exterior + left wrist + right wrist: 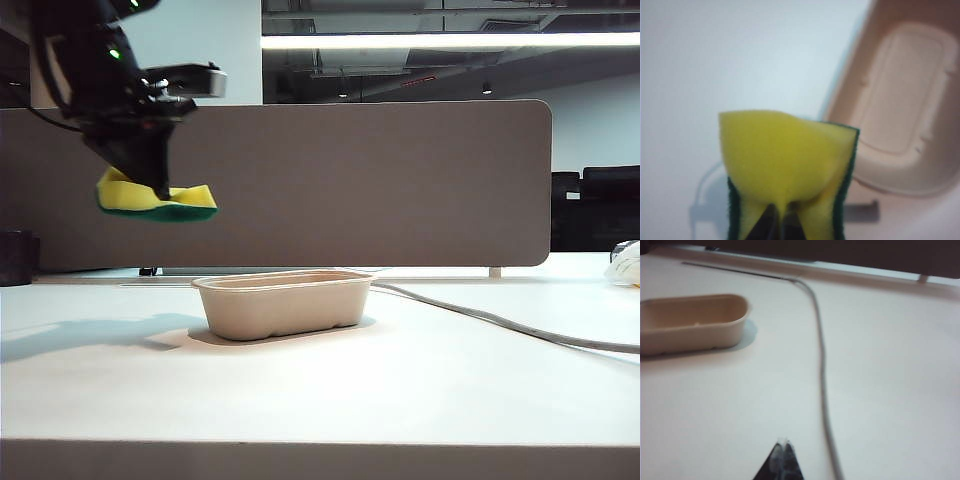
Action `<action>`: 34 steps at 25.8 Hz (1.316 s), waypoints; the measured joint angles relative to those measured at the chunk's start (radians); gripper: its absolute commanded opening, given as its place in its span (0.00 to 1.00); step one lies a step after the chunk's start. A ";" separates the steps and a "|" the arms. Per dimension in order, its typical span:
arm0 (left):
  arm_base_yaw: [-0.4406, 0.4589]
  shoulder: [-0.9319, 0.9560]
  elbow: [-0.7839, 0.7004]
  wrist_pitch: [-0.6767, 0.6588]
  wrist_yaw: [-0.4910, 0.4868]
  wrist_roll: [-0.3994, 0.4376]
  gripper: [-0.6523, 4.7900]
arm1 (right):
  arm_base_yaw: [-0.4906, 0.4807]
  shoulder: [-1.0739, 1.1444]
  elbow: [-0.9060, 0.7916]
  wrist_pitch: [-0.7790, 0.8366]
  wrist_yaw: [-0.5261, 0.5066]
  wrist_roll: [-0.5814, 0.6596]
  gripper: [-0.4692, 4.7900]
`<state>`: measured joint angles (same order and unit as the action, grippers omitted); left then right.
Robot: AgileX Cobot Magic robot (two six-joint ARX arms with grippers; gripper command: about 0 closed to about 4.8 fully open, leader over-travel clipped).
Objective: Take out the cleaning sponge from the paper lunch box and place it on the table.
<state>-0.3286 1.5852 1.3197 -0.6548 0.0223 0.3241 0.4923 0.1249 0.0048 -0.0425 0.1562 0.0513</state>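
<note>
Sponge [160,197]: soft yellow foam, rough green scouring face. Box [283,302]: matt moulded pulp. Table [320,390]: smooth white. Cable [822,365]: grey rubbery.

Bright yellow cleaning sponge [150,195] with a dark green underside; plain beige-tan paper lunch box [283,302]; white table [320,390]; grey cable [500,325]; grey-brown divider panel [380,185]; black left gripper [160,188] and right gripper [782,442].
</note>
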 measured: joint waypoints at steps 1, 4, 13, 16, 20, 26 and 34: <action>0.002 -0.023 -0.030 0.000 0.004 0.000 0.11 | -0.020 -0.004 0.000 0.002 0.000 0.000 0.08; 0.007 -0.053 -0.116 -0.004 0.003 -0.012 0.11 | -0.050 -0.011 0.000 0.001 0.005 0.000 0.08; 0.019 -0.050 -0.245 0.019 -0.087 -0.197 0.67 | -0.054 -0.011 0.000 0.000 0.004 0.000 0.08; 0.021 -0.051 -0.243 0.062 -0.090 -0.222 0.95 | -0.054 -0.011 0.000 0.000 0.003 0.000 0.08; 0.018 -0.056 -0.235 0.079 -0.071 -0.226 0.83 | -0.053 -0.011 0.000 0.000 0.003 0.000 0.08; 0.019 -0.120 -0.237 0.063 0.072 -0.278 0.11 | -0.063 -0.035 0.000 0.002 -0.002 0.000 0.08; 0.012 -0.411 -0.318 0.203 0.122 -0.382 0.11 | -0.286 -0.050 0.000 -0.002 -0.002 0.000 0.08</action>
<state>-0.3168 1.1740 1.0016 -0.4515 0.1444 -0.0582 0.2066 0.0750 0.0048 -0.0441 0.1547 0.0513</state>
